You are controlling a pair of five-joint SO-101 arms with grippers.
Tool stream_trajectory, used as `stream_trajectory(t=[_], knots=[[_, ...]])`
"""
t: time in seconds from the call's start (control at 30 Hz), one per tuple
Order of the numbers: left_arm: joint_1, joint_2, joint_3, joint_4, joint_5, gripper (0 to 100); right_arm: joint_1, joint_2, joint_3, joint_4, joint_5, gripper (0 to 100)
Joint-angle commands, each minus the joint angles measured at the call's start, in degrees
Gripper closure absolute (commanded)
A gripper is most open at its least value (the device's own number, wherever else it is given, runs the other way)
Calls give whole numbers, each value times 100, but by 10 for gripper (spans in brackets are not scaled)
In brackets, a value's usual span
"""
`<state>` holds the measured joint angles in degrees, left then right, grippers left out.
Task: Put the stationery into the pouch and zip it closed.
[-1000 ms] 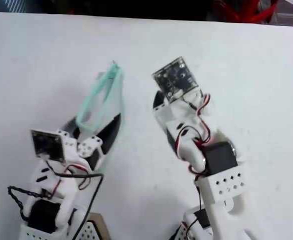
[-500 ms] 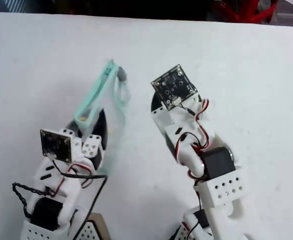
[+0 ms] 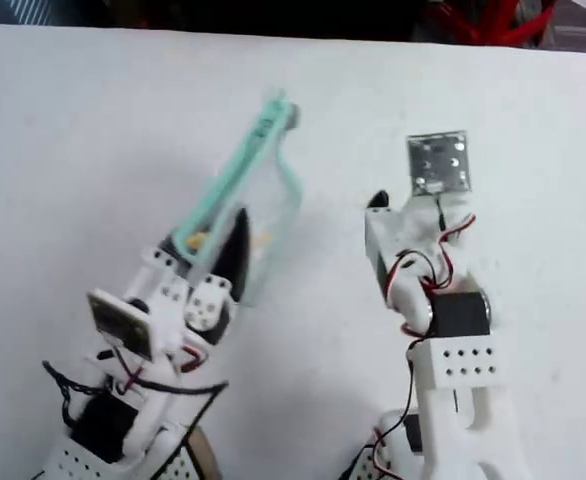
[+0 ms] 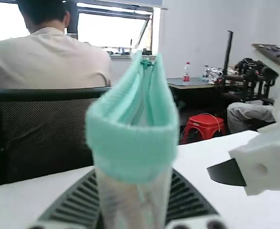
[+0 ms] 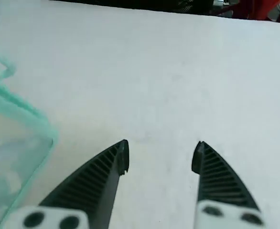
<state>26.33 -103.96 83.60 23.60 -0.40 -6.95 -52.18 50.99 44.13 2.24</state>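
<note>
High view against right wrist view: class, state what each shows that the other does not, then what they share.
High view: the left hand clamped on the lower end of the pouch, whose whole mint zip edge is seen. Right wrist view: the gap in the right hand, fingers apart with nothing between them. Shared: part of the pouch and the white table.
</note>
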Motion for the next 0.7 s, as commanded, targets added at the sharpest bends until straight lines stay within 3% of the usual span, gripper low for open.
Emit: stream_trajectory(t=[0.0, 0.2, 0.33, 0.67], knots=[[365, 154, -62, -466, -580, 972, 101, -101, 105, -295, -158, 786], [347, 2413, -607, -1538, -765, 975, 110, -101, 273, -505, -158, 786], [374, 4136, -1495, -1178, -141, 975, 110, -101, 273, -514, -158, 786], [382, 4716, -888, -1987, -97, 972, 277, -92, 316, -637, -105, 784]])
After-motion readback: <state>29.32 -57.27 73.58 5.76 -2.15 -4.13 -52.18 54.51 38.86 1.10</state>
